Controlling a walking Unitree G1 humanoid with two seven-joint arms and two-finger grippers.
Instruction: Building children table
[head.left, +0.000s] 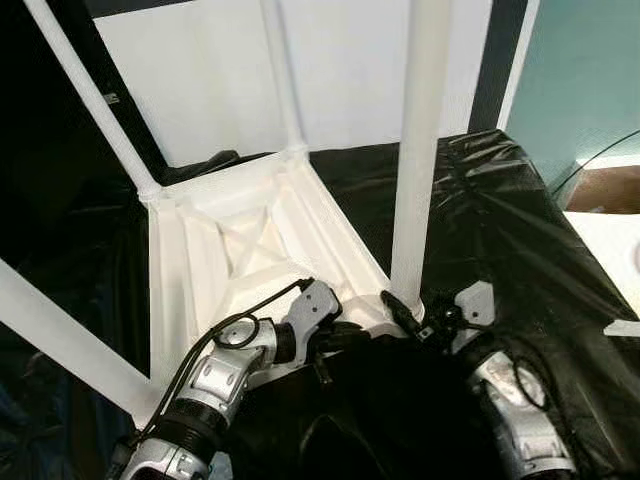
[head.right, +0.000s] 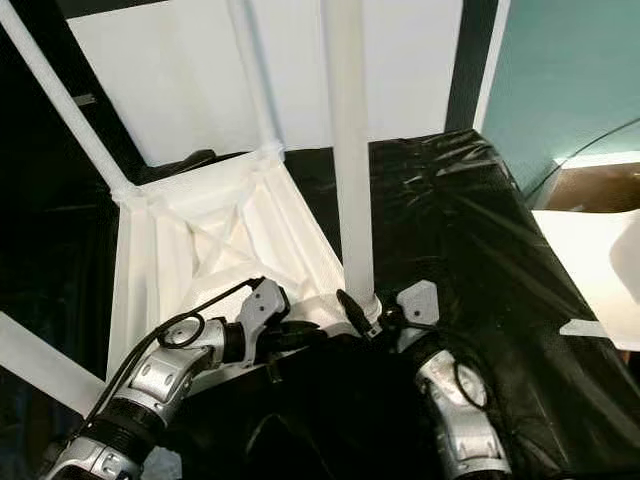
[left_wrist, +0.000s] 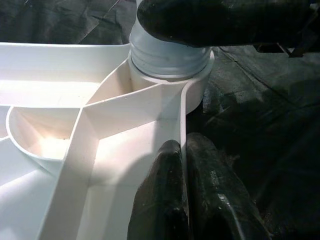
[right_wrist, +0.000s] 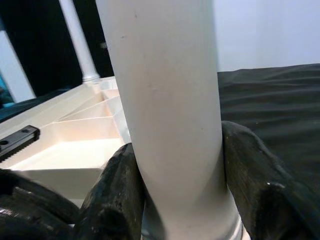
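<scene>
Nearest, at about 7 o'clock in the head views: left arm, bent, reaching in toward the middle. Left pincer at the near edge of the upturned white tabletop, fingers pinched together on its thin rim wall, one finger inside the rim and the other outside, just beside the corner socket.

At about 5 o'clock: right arm, rising from the lower edge. Right pincer closed around the foot of the nearest white leg, right where it enters that corner socket; in the right wrist view, one black finger pressed on each side of the leg.

Beyond the pincers: tabletop lying underside up on a black plastic sheet, ribs crossing in an X near its middle. Gripped leg standing upright, running out of the picture at 12 o'clock. Second leg seated in the far-left corner, leaning toward 11 o'clock; third in the far corner at about 12 o'clock. Fourth crossing the picture at 8 o'clock, close to the camera.

Farthest: white board standing behind the tabletop, teal wall at 2 o'clock, pale floor at 3 o'clock beside the sheet.
</scene>
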